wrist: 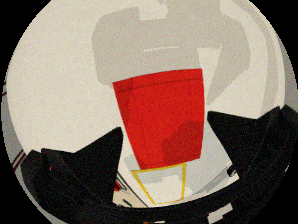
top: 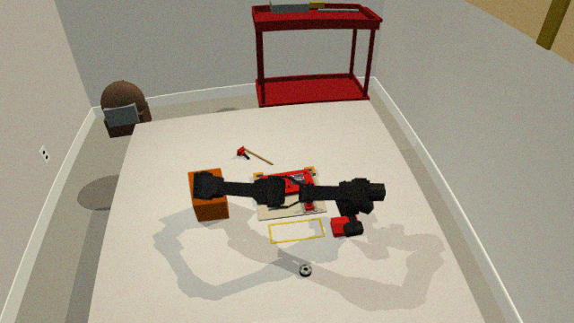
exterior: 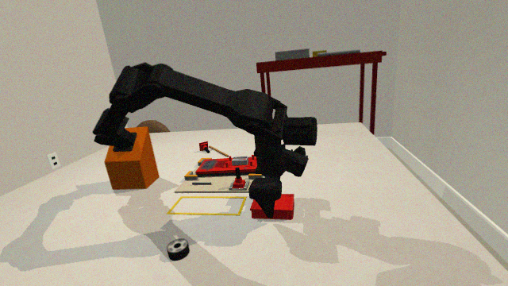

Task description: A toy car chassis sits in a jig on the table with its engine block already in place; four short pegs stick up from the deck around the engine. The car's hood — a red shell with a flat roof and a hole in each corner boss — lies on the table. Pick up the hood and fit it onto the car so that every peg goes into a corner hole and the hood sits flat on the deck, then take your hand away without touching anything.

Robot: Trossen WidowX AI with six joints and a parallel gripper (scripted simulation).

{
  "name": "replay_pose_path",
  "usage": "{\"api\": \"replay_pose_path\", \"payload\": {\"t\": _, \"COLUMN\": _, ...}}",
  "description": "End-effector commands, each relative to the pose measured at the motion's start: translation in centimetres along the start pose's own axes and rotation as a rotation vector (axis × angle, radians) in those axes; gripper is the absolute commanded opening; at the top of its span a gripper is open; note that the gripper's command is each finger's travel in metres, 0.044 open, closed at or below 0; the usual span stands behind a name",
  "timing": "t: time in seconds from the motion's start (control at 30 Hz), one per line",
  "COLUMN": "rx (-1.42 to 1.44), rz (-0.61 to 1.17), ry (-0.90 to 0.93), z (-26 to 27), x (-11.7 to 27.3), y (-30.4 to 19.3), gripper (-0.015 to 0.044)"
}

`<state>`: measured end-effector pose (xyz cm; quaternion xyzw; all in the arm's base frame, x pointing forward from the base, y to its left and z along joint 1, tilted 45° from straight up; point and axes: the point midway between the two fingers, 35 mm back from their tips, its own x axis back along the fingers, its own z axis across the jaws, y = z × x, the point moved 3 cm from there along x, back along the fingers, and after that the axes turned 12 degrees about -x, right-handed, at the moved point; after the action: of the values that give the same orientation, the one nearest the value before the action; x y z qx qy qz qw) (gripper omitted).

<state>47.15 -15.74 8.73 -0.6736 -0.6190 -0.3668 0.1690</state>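
The red hood [top: 339, 227] [exterior: 285, 204] [wrist: 162, 107] lies on the table, roof up, to the right of the yellow outline. My gripper [top: 353, 227] [exterior: 271, 207] [wrist: 166, 123] is open and points down over the hood. In the wrist view the hood shows between the two spread fingers, with a gap on each side. In the exterior view the near finger hides part of the hood; whether its tip is beside it or above it is hard to tell. The red chassis [exterior: 217, 167] sits in the jig with the grey engine block [top: 297, 178] [exterior: 240, 160]. Some pegs show; the arm hides part of the deck.
The jig's pale board [top: 272, 214] [exterior: 183, 189] carries a red piece with a black stem [exterior: 239, 183]. A yellow outline [top: 296, 240] [exterior: 204, 214] lies in front. A wheel [top: 305, 268] [exterior: 178, 249], a red-headed hammer [top: 259, 157] and the arm's orange base block [top: 211, 211] [exterior: 126, 172] also stand around.
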Motion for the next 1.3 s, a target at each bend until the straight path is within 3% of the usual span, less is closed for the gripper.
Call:
{"api": "replay_pose_path", "payload": {"t": 0.0, "rx": 0.004, "rz": 0.0, "ry": 0.005, "z": 0.1, "x": -0.2, "y": 0.0, "gripper": 0.044}}
{"api": "replay_pose_path", "payload": {"t": 0.17, "rx": 0.004, "rz": 0.0, "ry": 0.004, "z": 0.1, "x": -0.5, "y": 0.0, "gripper": 0.044}}
{"api": "replay_pose_path", "payload": {"t": 0.27, "rx": 0.0, "rz": 0.0, "ry": 0.0, "z": 0.0, "x": -0.3, "y": 0.0, "gripper": 0.0361}}
{"api": "replay_pose_path", "payload": {"t": 0.6, "rx": 0.0, "rz": 0.0, "ry": 0.0, "z": 0.0, "x": -0.3, "y": 0.0, "gripper": 0.0295}}
{"api": "replay_pose_path", "payload": {"t": 0.97, "rx": 0.0, "rz": 0.0, "ry": 0.001, "z": 0.0, "x": 1.7, "y": 0.0, "gripper": 0.0006}}
{"api": "replay_pose_path", "payload": {"t": 1.27, "rx": 0.0, "rz": 0.001, "ry": 0.003, "z": 0.0, "x": 5.4, "y": 0.0, "gripper": 0.0}}
